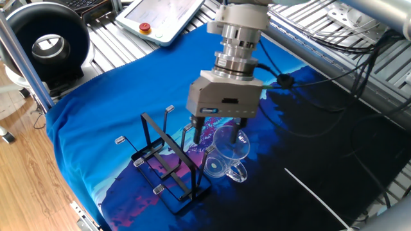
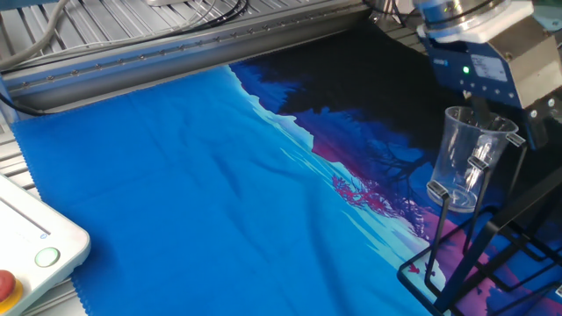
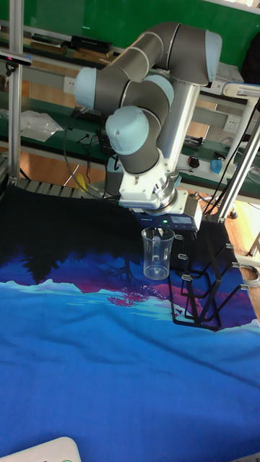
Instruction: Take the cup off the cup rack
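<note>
Okay, left to right in one fixed view: the rack [image 1: 168,160] stands on the blue cloth [image 1: 96,109], black wire frame, silver-capped pegs sticking up. Just right of it the cup [image 1: 229,153] stands on the cloth at the rack's right side, handle toward the camera at the bottom. My gripper [image 1: 218,133] is right above the cup, fingers pointing down; one finger [image 1: 198,132] is between rack and cup, the other [image 1: 240,135] comes down at the cup's rim. Jaws are spread apart, nothing gripped yet. Whether a finger is already inside the mouth or only in front of it, I can't tell from this angle.

The other fixed view shows the cup [image 2: 465,158] mouth-up-ish behind a capped peg, with my gripper body [image 2: 492,66] above and behind it; fingertips mostly hidden there. Tall fixed view: cup [image 3: 157,253] left of the rack [image 3: 206,289], gripper body just above the rim.

Step in hand, as I judge it: approach, lining up for the grasp. Cup is off the rack.

Next move calls for lowering a bit so the fingers straddle the cup wall, closing gently on the glass, then lifting straight up without dragging the light rack.
</note>
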`<state>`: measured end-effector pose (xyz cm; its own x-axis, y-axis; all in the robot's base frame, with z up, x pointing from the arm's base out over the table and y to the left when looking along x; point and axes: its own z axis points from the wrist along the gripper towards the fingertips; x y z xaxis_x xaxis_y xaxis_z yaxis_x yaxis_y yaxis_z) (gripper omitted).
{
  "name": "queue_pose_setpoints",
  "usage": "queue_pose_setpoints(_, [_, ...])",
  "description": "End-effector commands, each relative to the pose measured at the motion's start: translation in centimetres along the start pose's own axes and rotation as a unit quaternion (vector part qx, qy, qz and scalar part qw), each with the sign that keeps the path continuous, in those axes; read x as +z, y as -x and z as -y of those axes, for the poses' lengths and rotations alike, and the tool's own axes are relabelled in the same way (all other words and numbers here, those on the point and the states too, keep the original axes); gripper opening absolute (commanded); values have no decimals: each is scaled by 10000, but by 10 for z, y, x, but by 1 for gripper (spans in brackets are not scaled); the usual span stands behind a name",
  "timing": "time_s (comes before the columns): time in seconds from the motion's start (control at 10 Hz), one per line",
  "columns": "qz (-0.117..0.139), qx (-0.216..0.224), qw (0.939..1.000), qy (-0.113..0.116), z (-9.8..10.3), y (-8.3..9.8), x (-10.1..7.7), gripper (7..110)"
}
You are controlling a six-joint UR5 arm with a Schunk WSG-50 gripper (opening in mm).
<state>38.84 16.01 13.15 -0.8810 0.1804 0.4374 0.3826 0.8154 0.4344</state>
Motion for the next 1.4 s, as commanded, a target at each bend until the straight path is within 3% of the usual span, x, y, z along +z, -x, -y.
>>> queue_pose_setpoints(0.0, [180, -300, 9973, 639, -34, 9, -4, 44])
queue_pose_setpoints(0.1, [286, -441, 9951, 839, -45, 13, -7, 44])
queue_pose_setpoints(0.2, [602, -610, 9931, 796, -44, 30, -10, 44])
queue_pose_setpoints(0.4, [1395, -1134, 9817, 627, -41, 75, -22, 44])
queue_pose_setpoints(0.5, [1627, -1293, 9764, 595, -41, 89, -25, 66])
queue_pose_setpoints(0.6, [1616, -1257, 9769, 606, -41, 88, -23, 66])
queue_pose_setpoints(0.7, [1454, -1000, 9831, 488, -33, 76, -16, 66])
queue_pose_setpoints(0.8, [1348, -838, 9857, 569, -34, 65, -6, 66])
queue_pose_setpoints(0.9, [1268, -737, 9874, 590, -32, 54, 3, 44])
queue_pose_setpoints(1.3, [706, -322, 9966, 288, -15, 17, 9, 44])
